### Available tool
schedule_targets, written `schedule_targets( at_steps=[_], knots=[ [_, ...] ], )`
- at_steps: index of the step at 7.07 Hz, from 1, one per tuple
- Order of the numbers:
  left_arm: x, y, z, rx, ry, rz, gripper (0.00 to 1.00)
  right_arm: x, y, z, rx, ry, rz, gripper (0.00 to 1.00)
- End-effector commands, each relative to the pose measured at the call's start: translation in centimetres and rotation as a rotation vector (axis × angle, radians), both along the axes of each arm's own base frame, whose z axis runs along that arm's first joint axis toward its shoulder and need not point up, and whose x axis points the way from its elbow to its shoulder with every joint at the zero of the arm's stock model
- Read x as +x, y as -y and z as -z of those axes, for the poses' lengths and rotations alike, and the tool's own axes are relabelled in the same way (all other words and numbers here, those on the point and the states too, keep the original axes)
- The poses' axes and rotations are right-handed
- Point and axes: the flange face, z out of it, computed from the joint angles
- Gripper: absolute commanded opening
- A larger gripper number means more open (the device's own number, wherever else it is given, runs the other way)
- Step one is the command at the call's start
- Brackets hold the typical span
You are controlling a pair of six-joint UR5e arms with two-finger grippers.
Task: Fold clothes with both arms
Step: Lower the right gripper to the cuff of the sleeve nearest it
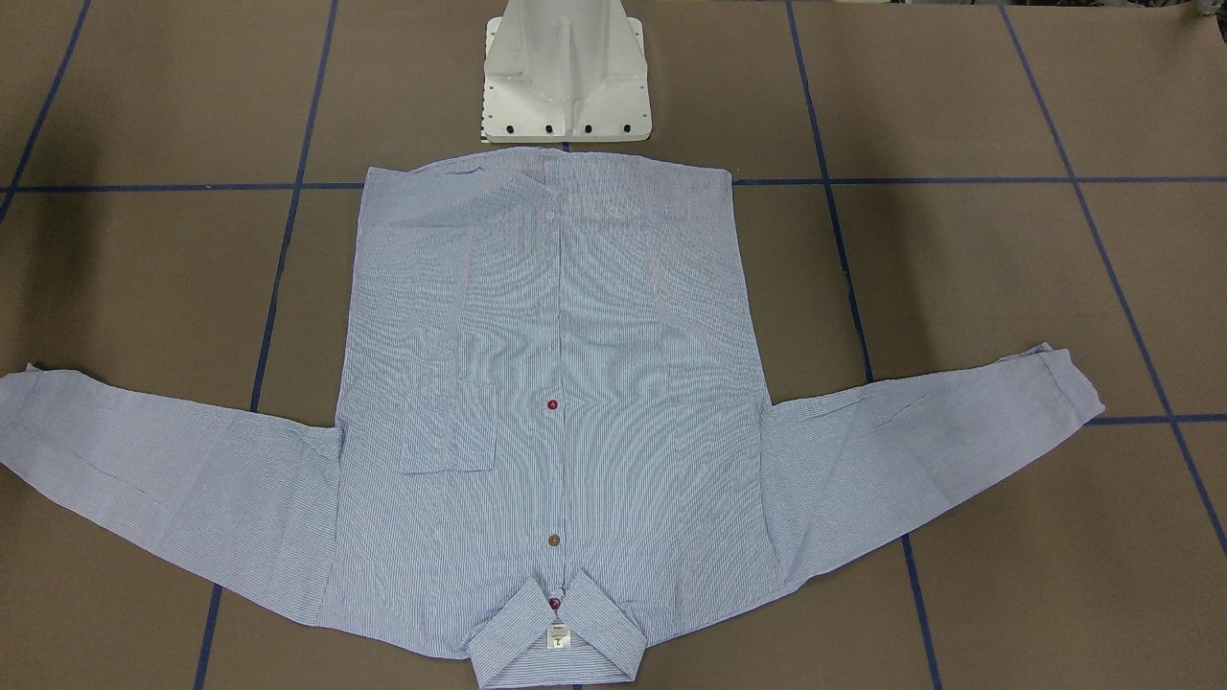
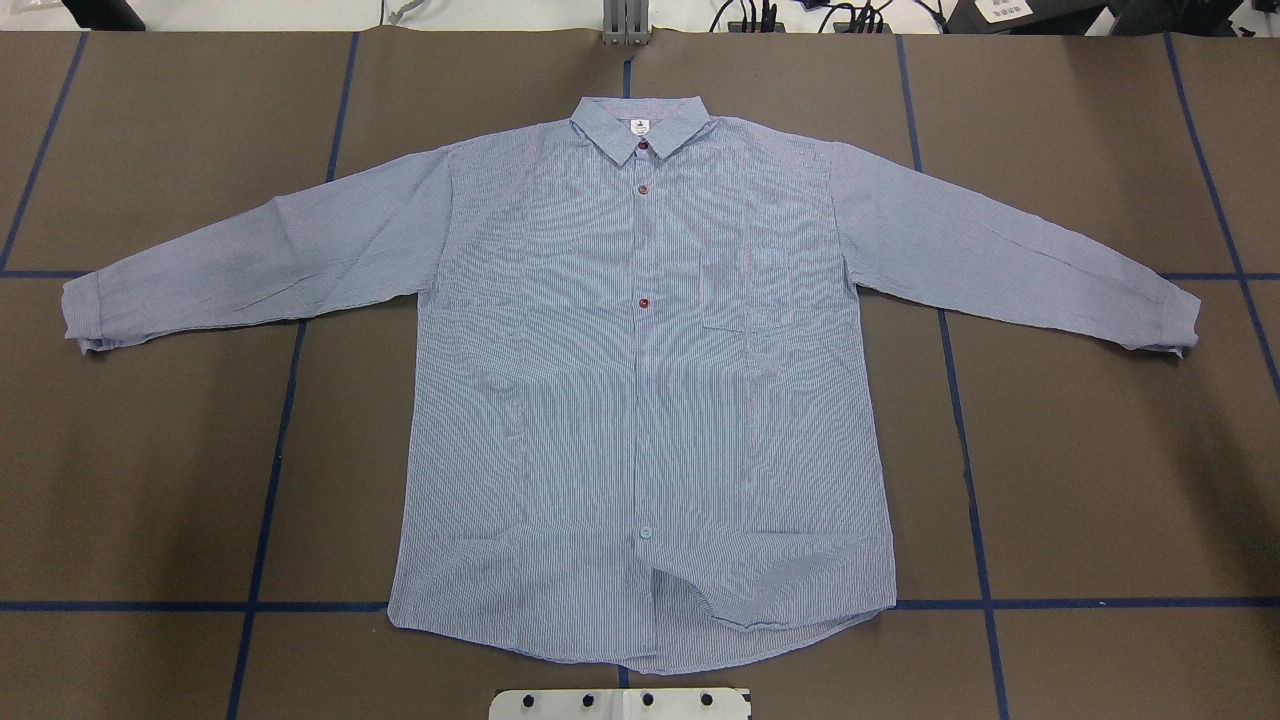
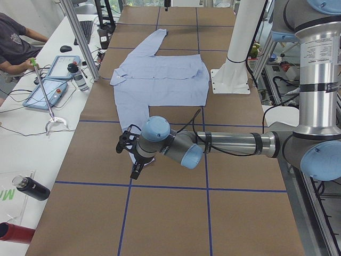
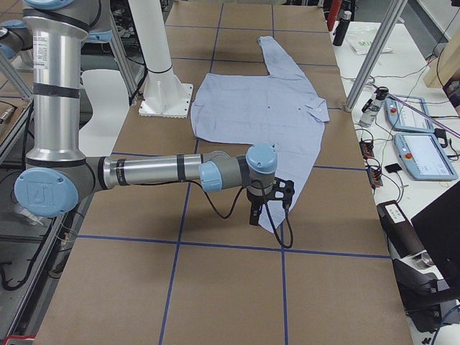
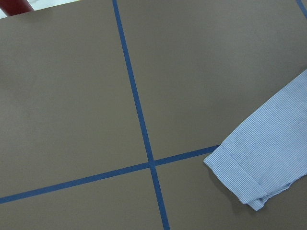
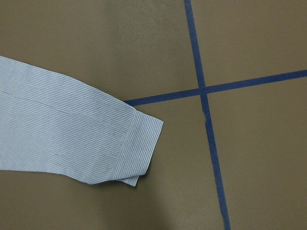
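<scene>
The light blue-and-white striped shirt (image 2: 640, 400) lies flat and face up on the brown table, buttoned, with both sleeves spread out and the collar at the far edge; it also shows in the front view (image 1: 556, 383). My left gripper (image 3: 134, 169) hovers over the near sleeve's cuff (image 5: 240, 177) in the exterior left view. My right gripper (image 4: 259, 212) hovers over the other cuff (image 6: 139, 143) in the exterior right view. Both grippers are open. Neither arm shows in the overhead or front views.
The white pedestal base (image 1: 566, 77) stands just behind the shirt's hem. Blue tape lines (image 2: 270, 480) cross the table. Teach pendants (image 3: 50, 88), a dark bottle (image 3: 32, 188) and an aluminium post (image 3: 80, 37) stand on the operators' side, where a person (image 3: 13, 42) sits.
</scene>
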Motion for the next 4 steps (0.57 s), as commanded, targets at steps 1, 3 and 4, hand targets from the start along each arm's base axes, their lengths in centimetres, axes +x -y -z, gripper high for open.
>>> schedule_targets(
  at_steps=[1,3,4],
  knots=[
    [0.0,-0.2,-0.3,-0.02,-0.006,0.015,1.0,-1.1,0.0,0.0,-0.009,0.06,0.025,1.0],
    [0.2,-0.2,-1.2,-0.036,-0.009,0.01,1.0,-3.5,-0.2,-0.8,0.013,0.1,0.082,1.0],
    [0.2,-0.2,-1.0,-0.032,-0.009,0.01,1.0,-4.9,-0.1,-2.7,0.024,0.106,0.081,1.0]
  ],
)
